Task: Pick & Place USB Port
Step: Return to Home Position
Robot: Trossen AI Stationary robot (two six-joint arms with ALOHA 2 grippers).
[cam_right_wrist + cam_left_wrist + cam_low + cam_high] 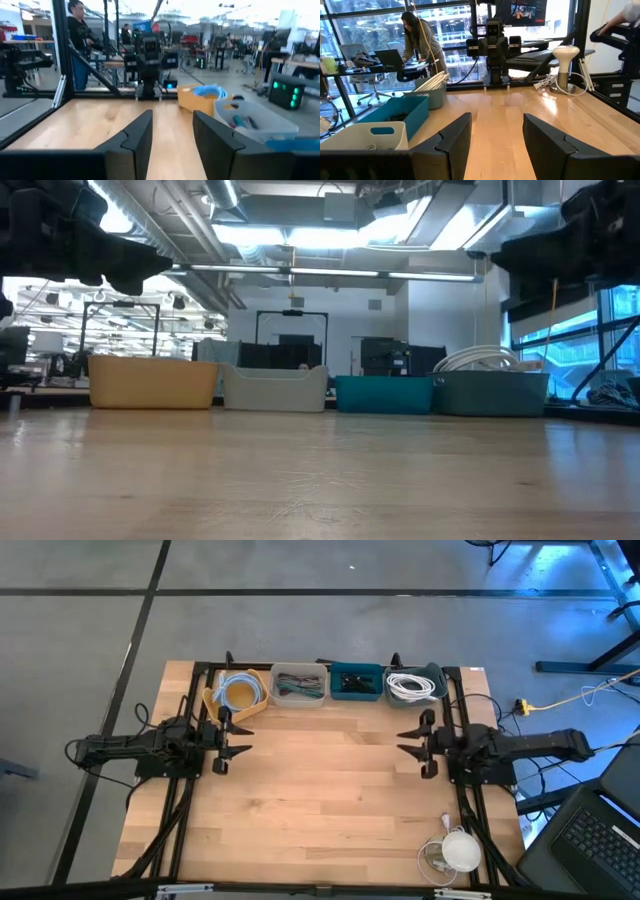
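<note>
Four bins stand in a row along the table's far edge: a yellow bin [240, 692] with a coiled blue cable, a pale grey bin [300, 685] with mixed cables, a teal bin [356, 682] with small dark parts, and a grey bin [415, 685] with a white cable. I cannot pick out a single USB port among them. My left gripper [243, 737] hovers open over the table's left part, pointing toward the right. My right gripper [402, 741] hovers open over the right part, facing it. Both wrist views show open fingers, the left gripper [496, 120] and the right gripper [172, 115], with nothing between them.
A white round-topped object with a white cord [458, 850] sits at the table's near right corner. Bare wood lies between the two grippers and toward the near edge. A laptop [590, 840] is off the table on the right. A person [417, 40] stands in the room beyond.
</note>
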